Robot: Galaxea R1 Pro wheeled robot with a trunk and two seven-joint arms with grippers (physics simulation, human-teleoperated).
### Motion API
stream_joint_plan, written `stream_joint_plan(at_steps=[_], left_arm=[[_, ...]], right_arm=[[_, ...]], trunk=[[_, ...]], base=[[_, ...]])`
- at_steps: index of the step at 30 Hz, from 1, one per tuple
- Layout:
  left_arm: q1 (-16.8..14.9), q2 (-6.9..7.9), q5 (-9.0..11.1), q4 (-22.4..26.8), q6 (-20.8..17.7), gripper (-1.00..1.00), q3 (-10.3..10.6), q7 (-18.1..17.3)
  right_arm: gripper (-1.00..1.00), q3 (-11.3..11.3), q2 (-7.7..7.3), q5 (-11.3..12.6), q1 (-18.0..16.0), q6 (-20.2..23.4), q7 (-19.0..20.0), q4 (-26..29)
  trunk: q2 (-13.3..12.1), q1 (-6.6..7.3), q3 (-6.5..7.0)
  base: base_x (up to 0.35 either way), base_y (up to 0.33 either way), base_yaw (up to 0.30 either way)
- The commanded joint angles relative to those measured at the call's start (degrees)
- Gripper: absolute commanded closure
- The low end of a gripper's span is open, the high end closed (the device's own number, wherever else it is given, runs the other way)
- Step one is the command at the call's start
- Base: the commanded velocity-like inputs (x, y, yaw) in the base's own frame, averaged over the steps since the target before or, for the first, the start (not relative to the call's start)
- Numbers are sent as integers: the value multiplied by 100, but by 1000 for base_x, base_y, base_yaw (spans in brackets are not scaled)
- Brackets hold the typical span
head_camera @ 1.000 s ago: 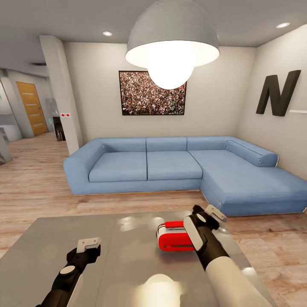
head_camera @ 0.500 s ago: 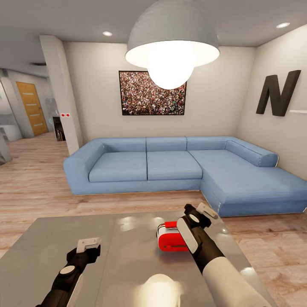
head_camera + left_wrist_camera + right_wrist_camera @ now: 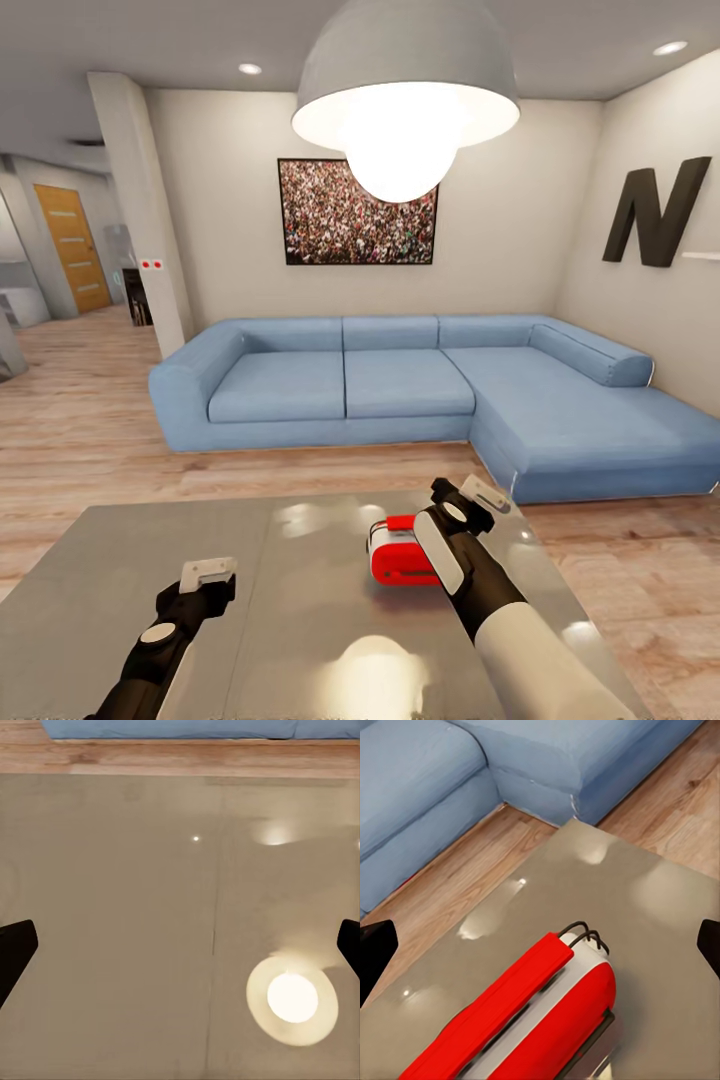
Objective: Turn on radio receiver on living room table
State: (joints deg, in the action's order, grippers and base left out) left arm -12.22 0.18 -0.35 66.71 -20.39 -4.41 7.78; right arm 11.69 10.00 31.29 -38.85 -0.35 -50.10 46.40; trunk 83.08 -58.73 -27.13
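Living room: pale wood-plank floor [image 3: 90,440], off-white walls, big blue L-shaped sofa [image 3: 420,385] with soft matte cushions along the far wall. Above it a black-framed crowd photo [image 3: 360,211]; a dark block letter N [image 3: 655,213] on the side wall. White dome lamp [image 3: 405,95] hangs overhead, bulb lit. Orange wooden door [image 3: 72,248] down the hall.

Table [image 3: 290,620]: low, rectangular, glossy grey-brown top with a seam down the middle; it mirrors the lamp as a bright round spot, also seen in the left wrist view [image 3: 112,907].

Radio receiver [image 3: 402,553]: small rounded red box, white trim on its end, sits flat on the table's right half, toward the far edge. Right wrist view shows its smooth red shell [image 3: 521,1016], a raised red strip along the top, pale band beside it, thin dark wire loop at the far end.

Right gripper [image 3: 470,505]: above and just beside the radio's right end, black fingers with white pads, spread apart, nothing between them. Contact with the radio: can't tell. In its wrist view the fingertips [image 3: 375,952] sit at both frame edges, radio between and below.

Left gripper [image 3: 208,577]: low over the table's left half, well apart from the radio, fingers wide, empty; tips [image 3: 15,952] at the frame edges over bare tabletop.
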Motion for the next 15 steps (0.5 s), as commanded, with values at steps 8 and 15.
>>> stream_joint_plan(at_steps=[8,15], left_arm=[[0,0,-3,0,0,-100,1,3],[0,0,-3,0,1,-100,0,4]], right_arm=[[-100,0,0,0,0,1,-2,0],[-100,27,0,10,0,8,74,-4]], trunk=[[0,0,-74],[0,0,-138]], base=[[0,0,0],[0,0,0]])
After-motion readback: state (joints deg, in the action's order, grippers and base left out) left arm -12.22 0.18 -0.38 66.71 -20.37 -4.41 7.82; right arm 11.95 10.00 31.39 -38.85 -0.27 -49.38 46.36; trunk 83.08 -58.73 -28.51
